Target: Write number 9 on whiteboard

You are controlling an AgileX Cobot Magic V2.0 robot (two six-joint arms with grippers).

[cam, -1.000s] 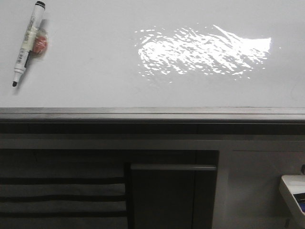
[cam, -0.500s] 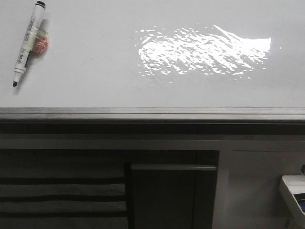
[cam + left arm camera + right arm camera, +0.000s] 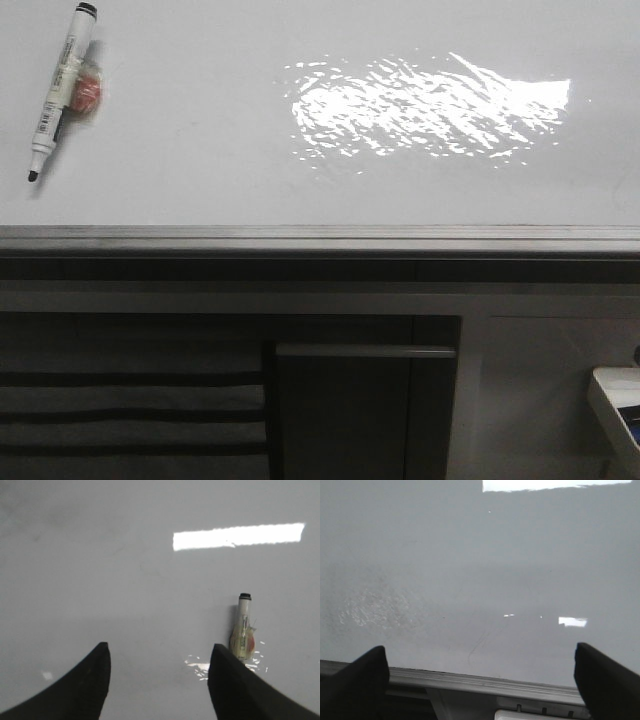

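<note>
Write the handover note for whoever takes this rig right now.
Left gripper: open, empty, over the whiteboard, with the marker just beyond one of its fingers.
Right gripper: open, empty, near the board's grey edge strip.
Marker: lying uncapped at the board's far left in the front view, a small reddish thing attached to its barrel.
Done: nothing; no 9 on the board, only the glare patch.
Left: pick up the marker, write the 9.
</note>
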